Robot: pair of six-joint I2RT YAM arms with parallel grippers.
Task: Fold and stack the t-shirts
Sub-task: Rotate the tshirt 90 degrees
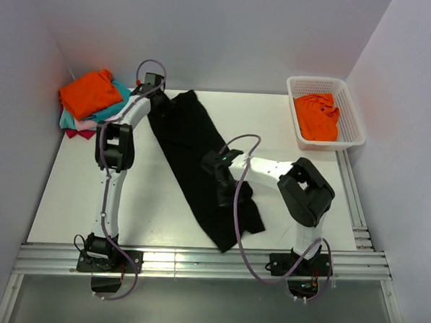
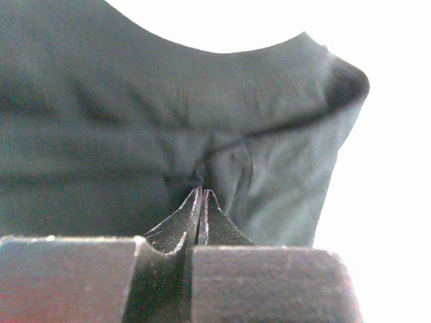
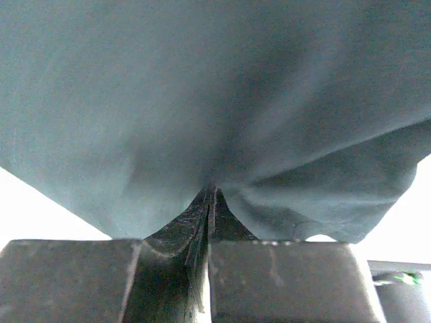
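Observation:
A large black t-shirt [image 1: 194, 149] lies folded into a long strip running diagonally from the back left to the front middle of the table. My left gripper [image 1: 158, 99] is shut on its far end near the collar [image 2: 202, 192]. My right gripper [image 1: 225, 193] is shut on the shirt's near part [image 3: 210, 192], with cloth bunched at the fingertips. A stack of folded shirts, orange [image 1: 89, 91] on top of teal [image 1: 119, 102] and pink [image 1: 80, 129], sits at the back left corner. Another orange shirt [image 1: 318, 115] lies crumpled in the basket.
A white plastic lattice basket [image 1: 352, 114] stands at the back right corner. The table's front edge is a metal rail [image 1: 195, 265] by the arm bases. Grey walls close in the left, back and right sides.

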